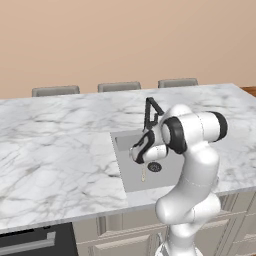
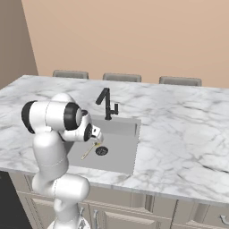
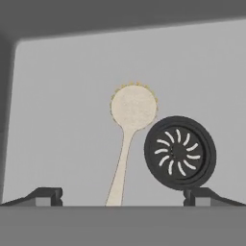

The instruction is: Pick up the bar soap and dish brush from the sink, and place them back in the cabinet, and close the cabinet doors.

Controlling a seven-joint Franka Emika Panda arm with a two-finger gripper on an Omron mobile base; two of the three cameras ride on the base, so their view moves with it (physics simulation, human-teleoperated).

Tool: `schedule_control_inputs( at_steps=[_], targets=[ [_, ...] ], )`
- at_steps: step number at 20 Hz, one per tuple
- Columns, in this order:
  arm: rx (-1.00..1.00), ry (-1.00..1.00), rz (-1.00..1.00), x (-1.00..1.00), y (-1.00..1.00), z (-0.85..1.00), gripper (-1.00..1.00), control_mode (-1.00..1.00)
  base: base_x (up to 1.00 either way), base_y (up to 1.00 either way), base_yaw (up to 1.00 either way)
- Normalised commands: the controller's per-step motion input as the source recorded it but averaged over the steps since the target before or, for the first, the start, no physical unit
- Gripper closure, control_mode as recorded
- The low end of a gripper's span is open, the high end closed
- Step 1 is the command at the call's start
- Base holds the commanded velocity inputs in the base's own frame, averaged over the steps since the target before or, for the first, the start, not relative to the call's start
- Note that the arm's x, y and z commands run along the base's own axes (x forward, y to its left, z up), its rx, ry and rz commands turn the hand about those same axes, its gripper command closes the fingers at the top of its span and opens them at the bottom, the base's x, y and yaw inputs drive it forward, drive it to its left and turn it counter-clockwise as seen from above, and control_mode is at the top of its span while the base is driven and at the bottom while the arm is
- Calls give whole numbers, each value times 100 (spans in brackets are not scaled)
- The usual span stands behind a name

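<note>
The dish brush (image 3: 128, 139) lies flat on the floor of the sink (image 3: 57, 96), its round cream head toward the basin's back wall and its thin tan handle running toward the front edge. The dark round drain (image 3: 180, 153) sits just beside the handle, close to where the handle meets the head, apparently just apart from it. Lying loose and flat like this, the brush offers its narrow handle as the likeliest place to take hold.

The gripper (image 3: 122, 196) hangs above the basin, looking down along its fingers, and the handle's near end falls between the two dark fingertips (image 3: 45, 194). The jaws stand wide apart and hold nothing (the spread looks far wider than the handle needs). That placement suggests the arm is lining up to descend on the handle.

From the base cameras, the sink (image 2: 118, 161) is a grey recess set in a long marble counter (image 1: 55, 150), near its front edge, with a black angular faucet (image 2: 106, 103) at the basin's back rim. The white arm folds over the basin's front edge so the hand points down.

The bar soap cannot be made out in the basin. Three chair backs (image 1: 119, 86) line the counter's far edge.
</note>
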Motion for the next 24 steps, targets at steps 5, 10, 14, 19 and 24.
schedule_control_inputs(
  at_steps=[5,10,14,19,24],
  targets=[
    [1,4,0,16,0,-21,-100,-100,0,0,0],
    [1,4,0,17,0,-22,-100,-100,0,0,0],
    [0,5,0,16,0,-24,-100,-100,0,0,0],
    [0,4,0,17,0,-25,-100,-100,0,0,0],
    [0,4,0,13,0,-23,-100,-100,0,0,0]
  ],
)
